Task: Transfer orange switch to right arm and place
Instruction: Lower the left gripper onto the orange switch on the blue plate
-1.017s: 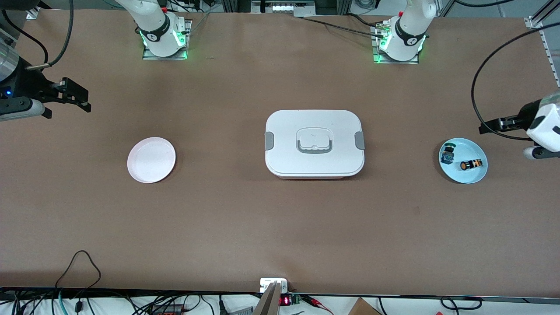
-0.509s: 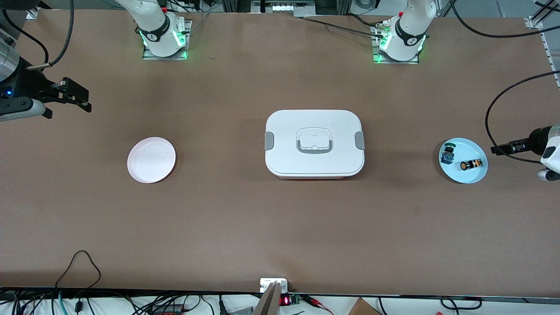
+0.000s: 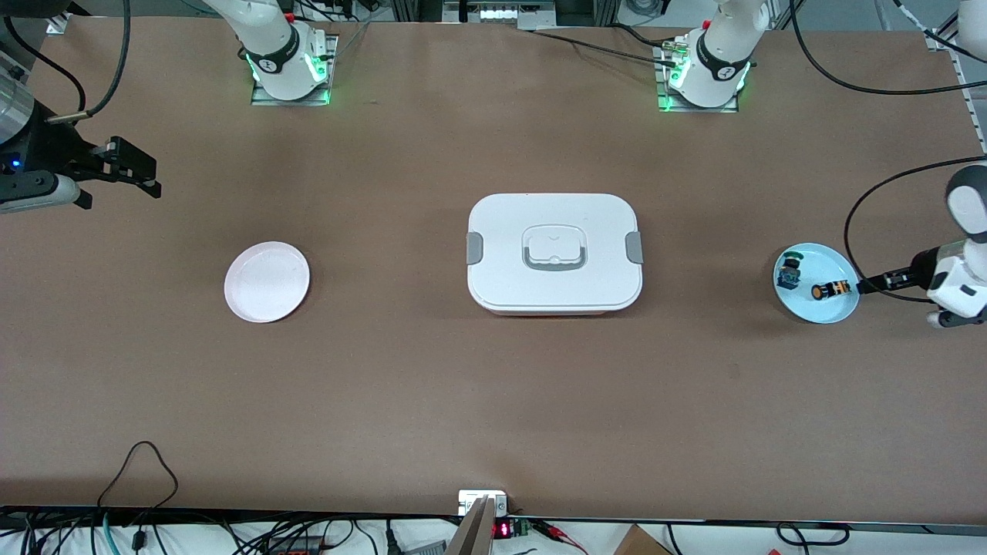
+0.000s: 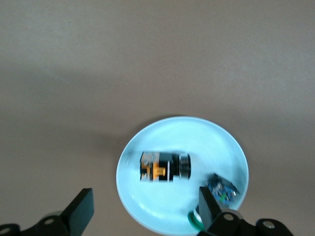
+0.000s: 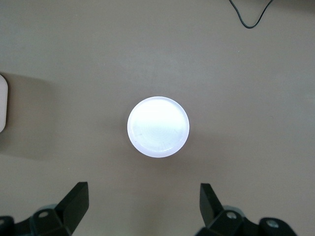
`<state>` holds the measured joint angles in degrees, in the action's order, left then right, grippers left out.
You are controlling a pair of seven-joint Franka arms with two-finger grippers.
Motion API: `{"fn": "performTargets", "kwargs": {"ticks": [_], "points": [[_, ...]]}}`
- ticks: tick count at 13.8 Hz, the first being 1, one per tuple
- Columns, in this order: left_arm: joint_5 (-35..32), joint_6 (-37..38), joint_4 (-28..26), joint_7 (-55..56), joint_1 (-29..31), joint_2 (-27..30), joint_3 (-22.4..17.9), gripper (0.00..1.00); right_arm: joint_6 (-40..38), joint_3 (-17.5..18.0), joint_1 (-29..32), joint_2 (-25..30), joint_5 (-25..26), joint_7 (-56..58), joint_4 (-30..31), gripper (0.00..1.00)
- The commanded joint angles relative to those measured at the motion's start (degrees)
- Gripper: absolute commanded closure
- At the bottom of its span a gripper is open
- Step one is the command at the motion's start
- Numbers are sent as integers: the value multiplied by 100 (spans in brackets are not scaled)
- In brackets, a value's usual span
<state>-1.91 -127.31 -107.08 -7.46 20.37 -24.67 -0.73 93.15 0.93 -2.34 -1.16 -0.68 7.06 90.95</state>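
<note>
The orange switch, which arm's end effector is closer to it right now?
Left. The left end effector is at the blue plate's rim beside the orange switch; the right end effector waits at the table's right-arm end.

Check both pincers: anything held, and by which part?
Nothing held. Left pincer is open over the blue plate, with the orange switch lying loose on it. Right pincer is open above the white plate.

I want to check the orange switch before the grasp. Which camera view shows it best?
The left wrist view: the orange switch lies on its side, large, in the blue plate. The front view shows it tiny; the right wrist view misses it.
</note>
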Motion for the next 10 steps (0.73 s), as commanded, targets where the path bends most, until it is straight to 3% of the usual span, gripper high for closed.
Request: {"fn": "performTargets", "kwargs": {"ticks": [1,10], "points": [[59,-767,-532,-107,37,68,47,2,19,30,15,28,68,50,-7,0],[77,-1102,-621,-151,90,-451,91,0,36,30,6,28,76,50,-7,0]]}}
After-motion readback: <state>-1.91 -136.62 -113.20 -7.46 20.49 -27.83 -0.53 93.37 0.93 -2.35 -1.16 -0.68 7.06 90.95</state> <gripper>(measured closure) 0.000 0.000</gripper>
